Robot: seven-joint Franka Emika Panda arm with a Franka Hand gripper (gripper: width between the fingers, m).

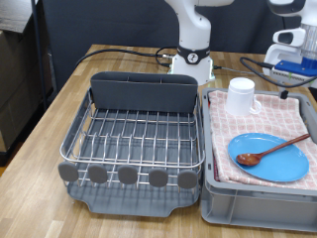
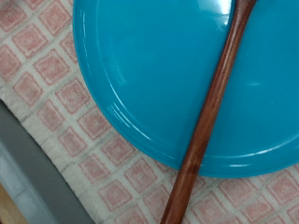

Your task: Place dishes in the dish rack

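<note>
**None of three dishes was racked**

Nothing had been placed in the dish rack (image 1: 134, 134) at this moment, as far as could be seen. The silver wire rack was seen at the exterior view's left on the wooden table (image 1: 45, 109), with its dark grey caddy (image 1: 142, 91) along the far side, a row of grey knobs (image 1: 129, 176) along the near edge and the drip tray (image 1: 134, 203) beneath. No dish was seen on its wires, and none was seen in the caddy, though the caddy's inside was only partly shown.

All three dishes were found on the pink checked cloth (image 1: 265, 124) spread over the grey crate (image 1: 258, 203), just beside the rack at the exterior view's right. The light-blue plate (image 1: 269, 157) was laid flat near the crate's near end. The wooden spoon (image 1: 270, 150) was rested across the plate, its handle reaching past the rim. The white mug (image 1: 241, 95) was stood upside down at the far end of the cloth, apart from the plate.

The whole task was therefore judged to be left undone.

The gripper's claw was released. From the wrist view, filled by plate (image 2: 177, 75), spoon handle (image 2: 210, 103) and cloth (image 2: 56, 93), the hand was judged to be close above the plate.
</note>
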